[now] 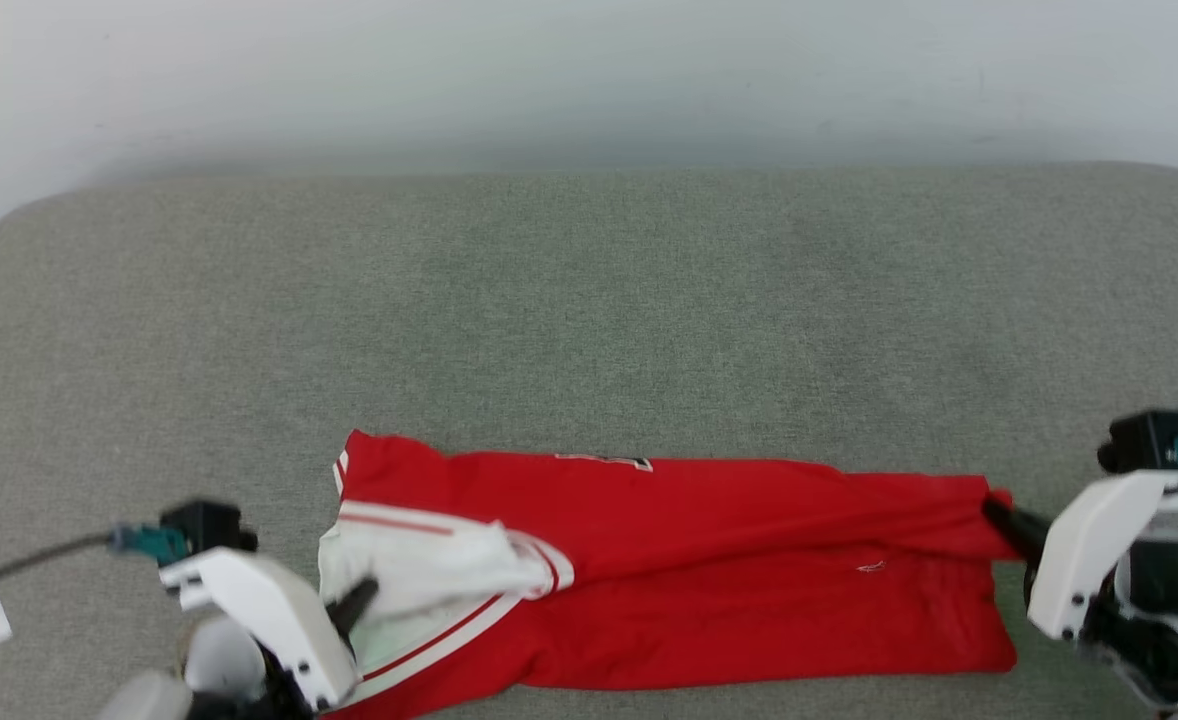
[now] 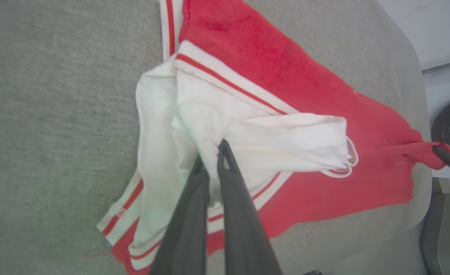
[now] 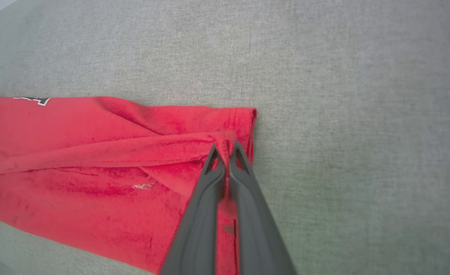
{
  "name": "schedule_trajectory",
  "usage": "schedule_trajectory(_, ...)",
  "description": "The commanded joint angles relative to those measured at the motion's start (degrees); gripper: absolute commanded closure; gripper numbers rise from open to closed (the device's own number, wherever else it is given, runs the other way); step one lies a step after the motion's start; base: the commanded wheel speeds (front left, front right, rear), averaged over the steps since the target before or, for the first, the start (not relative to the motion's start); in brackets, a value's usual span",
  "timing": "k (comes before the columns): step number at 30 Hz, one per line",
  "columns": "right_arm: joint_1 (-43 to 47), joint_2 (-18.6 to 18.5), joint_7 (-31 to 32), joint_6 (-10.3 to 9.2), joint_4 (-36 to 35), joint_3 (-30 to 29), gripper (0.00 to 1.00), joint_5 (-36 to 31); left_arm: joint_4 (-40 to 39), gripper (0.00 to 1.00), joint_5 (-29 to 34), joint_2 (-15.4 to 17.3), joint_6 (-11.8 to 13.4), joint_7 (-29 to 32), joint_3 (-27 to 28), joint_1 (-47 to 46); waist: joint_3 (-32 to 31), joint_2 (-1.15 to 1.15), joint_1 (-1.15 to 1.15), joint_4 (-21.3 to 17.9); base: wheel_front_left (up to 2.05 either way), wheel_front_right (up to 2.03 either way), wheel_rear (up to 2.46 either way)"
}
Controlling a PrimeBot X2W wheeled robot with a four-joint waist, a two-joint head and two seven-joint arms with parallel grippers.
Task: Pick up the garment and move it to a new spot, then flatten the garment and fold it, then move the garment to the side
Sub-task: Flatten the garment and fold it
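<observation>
While the garment (image 1: 709, 560) is lying stretched left to right along the near edge of the grey padded worktop (image 1: 589, 300), the left gripper (image 2: 211, 152) is pinching its bunched white sleeve (image 2: 286, 141) with fingers (image 2: 232, 198) nearly together, and the right gripper (image 3: 225, 149) is clamping the red hem (image 3: 248, 130) at the garment's right end with narrow fingers.
</observation>
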Motion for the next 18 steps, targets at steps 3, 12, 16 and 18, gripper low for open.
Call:
schedule_trajectory(3, 3.5, 1.1, -1.2, -0.02, 1.6, -0.9, 0.69, 0.4, 1.6, 0.54, -1.0, -1.4, -0.3, -1.0, -0.5, 3.0, -0.3, 0.0, 0.01, 0.0, 0.0, 0.0, 0.0)
schedule_trajectory(12, 7.7, 2.3, -9.9, -0.01, 1.9, -1.0, 0.0, 0.5, 6.6, 0.0, 5.5, -5.5, -3.0, -12.0, -2.8, 1.8, -2.2, 0.0, 0.01, 0.2, 0.0, 0.0, 0.0)
schedule_trajectory(16, 7.7, 1.5, -12.9, -0.01, -2.1, -2.2, 0.0, -0.4, 5.3, 0.0, 10.4, -5.7, -2.8, -19.4, -2.5, 0.4, -3.8, 0.0, 0.01, -0.2, 0.0, 0.0, 0.0)
schedule_trajectory(18, 7.7, 0.9, -12.5, -0.02, -4.2, -3.3, 0.0, -0.6, 3.9, 0.0, 12.7, -5.8, -2.2, -22.8, -2.5, 0.0, -4.5, 0.0, 0.01, -0.5, 0.0, 0.0, 0.0)
